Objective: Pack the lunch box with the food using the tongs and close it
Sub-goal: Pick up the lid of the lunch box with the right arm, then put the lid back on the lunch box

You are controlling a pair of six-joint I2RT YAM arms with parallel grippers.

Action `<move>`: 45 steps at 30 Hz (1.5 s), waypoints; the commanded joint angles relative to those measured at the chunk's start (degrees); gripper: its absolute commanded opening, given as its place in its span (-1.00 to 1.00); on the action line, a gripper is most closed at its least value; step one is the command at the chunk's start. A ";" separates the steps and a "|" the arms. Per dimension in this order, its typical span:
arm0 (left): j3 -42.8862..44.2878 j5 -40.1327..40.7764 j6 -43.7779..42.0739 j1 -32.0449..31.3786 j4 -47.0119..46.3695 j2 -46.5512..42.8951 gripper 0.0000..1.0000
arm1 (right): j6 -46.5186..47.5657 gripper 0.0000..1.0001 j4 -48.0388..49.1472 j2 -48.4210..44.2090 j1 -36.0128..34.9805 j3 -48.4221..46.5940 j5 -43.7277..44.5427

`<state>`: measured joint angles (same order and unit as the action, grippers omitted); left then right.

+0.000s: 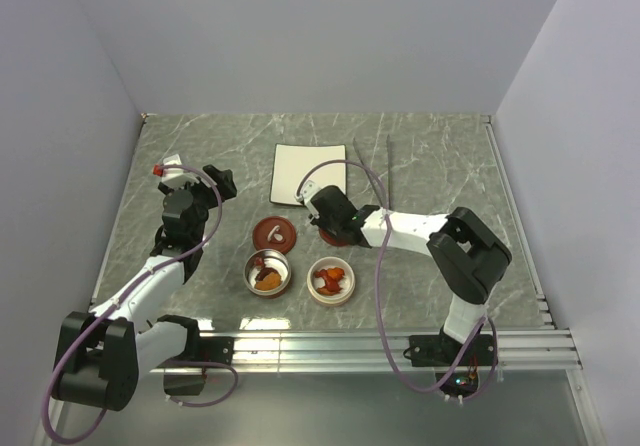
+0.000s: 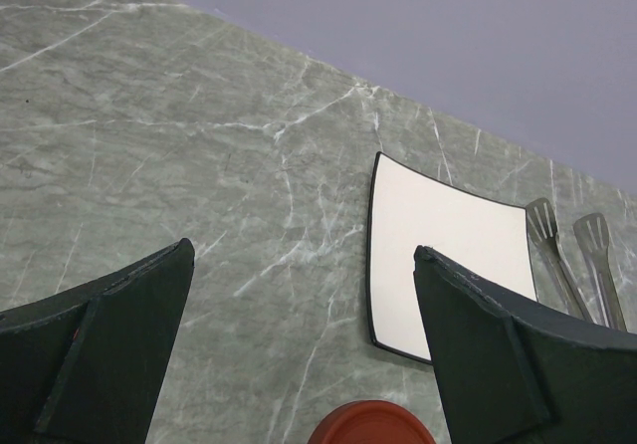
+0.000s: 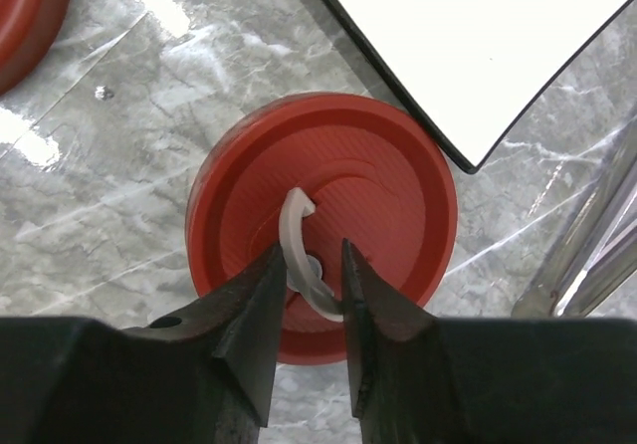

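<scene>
The lunch box is two round open tins, one [image 1: 247,276] holding brown and orange food [image 1: 267,277], the other [image 1: 311,284] red and orange food [image 1: 333,278]. My right gripper [image 3: 311,255] is down on a red lid [image 3: 388,185], its fingers closing on the lid's white curved handle [image 3: 296,230] from both sides. From above that gripper [image 1: 325,211] covers most of this lid [image 1: 336,237]. A second red lid [image 1: 274,232] lies left of it. The tongs [image 1: 387,166] lie right of the white plate [image 1: 310,173]. My left gripper [image 2: 302,250] hovers open and holds nothing.
The plate [image 2: 448,255] is bare. The tongs [image 3: 587,255] lie close to the right of the lid under my right gripper, and the other lid [image 3: 25,6] sits at the upper left. The small red and white thing near the table's left edge is part of my left arm. Walls enclose the table.
</scene>
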<state>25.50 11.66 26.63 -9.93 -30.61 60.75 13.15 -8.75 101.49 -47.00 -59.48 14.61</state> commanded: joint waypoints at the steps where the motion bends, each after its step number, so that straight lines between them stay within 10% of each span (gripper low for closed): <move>1: -0.10 -0.76 -0.18 0.09 -2.61 -0.11 0.99 | 0.74 -0.34 -1.09 1.25 0.68 -1.86 2.00; 13: -0.45 -0.67 -0.18 0.18 -2.61 -0.81 0.99 | -0.66 -0.74 -5.66 -3.14 0.95 -2.48 2.35; 32: -0.09 -1.55 -0.27 0.09 -2.52 -0.37 0.99 | -7.34 -0.78 -17.61 -20.71 -2.56 -3.36 9.12; 45: -0.36 -1.55 -0.27 0.18 -2.35 -1.34 0.99 | -15.06 -0.79 -18.14 -33.55 -8.98 3.23 -4.76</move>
<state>25.50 11.20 26.63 -9.93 -30.63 60.66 1.65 -27.31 69.49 -54.50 -57.71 14.57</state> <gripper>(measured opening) 0.995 0.138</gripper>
